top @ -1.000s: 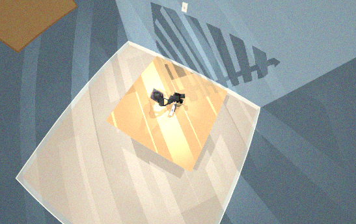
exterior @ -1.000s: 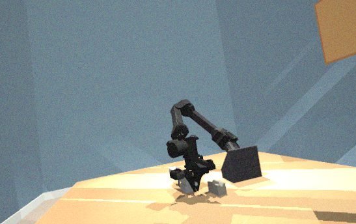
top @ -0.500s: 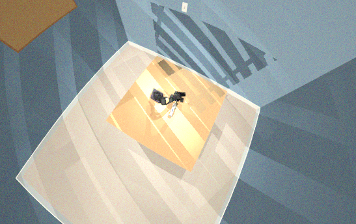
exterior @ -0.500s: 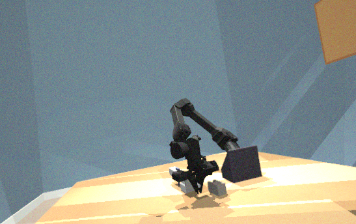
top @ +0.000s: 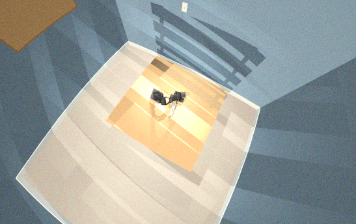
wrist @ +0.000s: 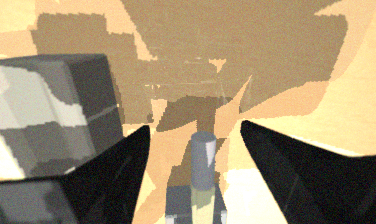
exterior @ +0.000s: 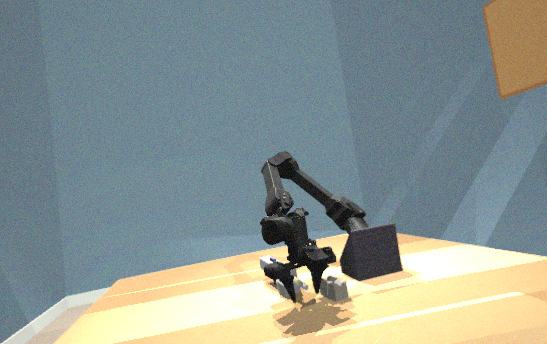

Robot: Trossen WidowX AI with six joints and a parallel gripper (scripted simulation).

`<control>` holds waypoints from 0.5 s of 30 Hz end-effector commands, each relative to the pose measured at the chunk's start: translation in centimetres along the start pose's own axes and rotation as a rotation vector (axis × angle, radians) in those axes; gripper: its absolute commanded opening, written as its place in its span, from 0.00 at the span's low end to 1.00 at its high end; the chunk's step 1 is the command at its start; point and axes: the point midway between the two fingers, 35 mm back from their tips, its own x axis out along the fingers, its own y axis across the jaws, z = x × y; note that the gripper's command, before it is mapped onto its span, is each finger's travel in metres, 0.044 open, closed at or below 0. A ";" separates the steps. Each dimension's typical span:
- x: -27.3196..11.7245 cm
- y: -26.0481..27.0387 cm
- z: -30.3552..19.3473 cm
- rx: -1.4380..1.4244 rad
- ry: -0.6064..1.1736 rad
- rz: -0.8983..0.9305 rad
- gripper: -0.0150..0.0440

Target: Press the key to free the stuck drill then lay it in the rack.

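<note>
My gripper (exterior: 305,296) (wrist: 195,125) is open and empty, low over the table, with its fingers apart on either side of the drill's free end. The drill (wrist: 203,162) (exterior: 302,285) is a grey-blue round rod with a yellow-green band. It sticks out of a dark-topped block (wrist: 178,197) at the bottom of the wrist view. Its far end is hidden. A pale, long fixture (top: 172,111) with a small blue mark shows beside the arm, partly hidden behind the gripper in the exterior view. I cannot make out the key. The notched grey block (exterior: 335,289) (wrist: 91,105) looks like the rack.
The arm's dark base stand (exterior: 373,252) (top: 155,94) is behind the grey block in the exterior view. The grey block is close beside one finger in the wrist view. Shadows and bright stripes cross the wooden table top (top: 161,143) (exterior: 443,305).
</note>
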 end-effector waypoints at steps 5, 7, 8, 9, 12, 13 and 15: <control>0.2 0.0 -0.5 -0.001 0.000 -0.002 1.00; 0.2 0.0 -0.5 -0.001 0.001 -0.002 1.00; 0.3 0.0 -0.6 -0.001 0.001 -0.002 1.00; 0.3 0.0 -0.6 -0.001 0.001 -0.002 1.00; 0.3 -0.1 -0.7 -0.001 0.001 -0.002 1.00; 0.3 -0.1 -0.8 -0.001 0.001 -0.002 1.00; 0.3 -0.1 -0.8 -0.001 0.001 -0.002 1.00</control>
